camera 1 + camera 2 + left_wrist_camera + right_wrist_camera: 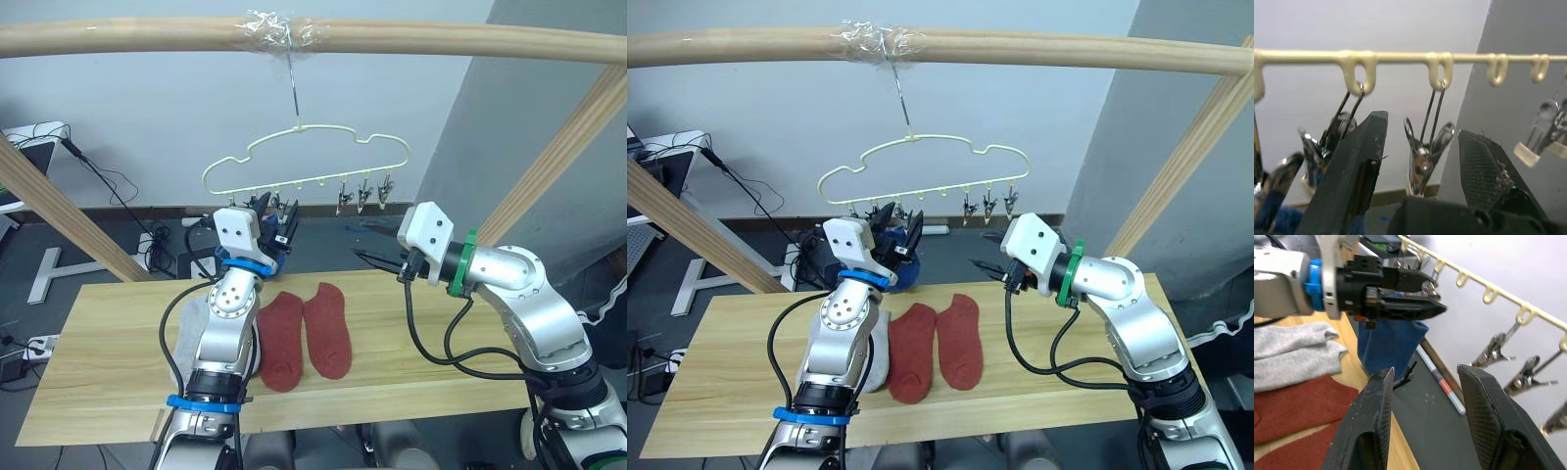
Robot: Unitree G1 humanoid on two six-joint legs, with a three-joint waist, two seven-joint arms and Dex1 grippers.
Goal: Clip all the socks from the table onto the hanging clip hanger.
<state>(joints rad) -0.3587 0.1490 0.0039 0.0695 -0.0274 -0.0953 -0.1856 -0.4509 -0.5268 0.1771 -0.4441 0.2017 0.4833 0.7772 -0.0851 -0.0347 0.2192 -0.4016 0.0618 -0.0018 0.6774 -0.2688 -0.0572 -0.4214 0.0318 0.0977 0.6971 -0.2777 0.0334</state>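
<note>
**Two red socks flat on the table, both grippers up by the clips**

You can count two rust red socks [304,336] lying flat side by side on the table [108,372], with a narrow strip of table showing between them. Just to their left lies light grey sock fabric [1293,357], partly hidden behind the left arm, so you cannot tell if it is one sock or two. Something blue shows behind the left gripper [273,217], by the far edge of the table. You cannot tell from here what it is.

The clip hanger [306,162] hangs by its metal hook from the wooden pole [441,41], where clear tape is wrapped. Three grey clips [364,194] hang free at its right end. More clips sit on the left, behind the left gripper, and you cannot count those.

Your left gripper is raised to the row of clips. Its two black fingers [1352,166] are spread apart, and one metal clip [1425,152] hangs in the gap between them. Another clip hangs just past the finger on one side. You cannot tell if the fingers touch the clip in the middle.

Your right gripper [377,245] is held over the far edge of the table, to the right of the socks and below the three free clips. Its fingers [1371,426] are partly open and hold nothing. It points toward the left gripper, and the two are apart.
</note>
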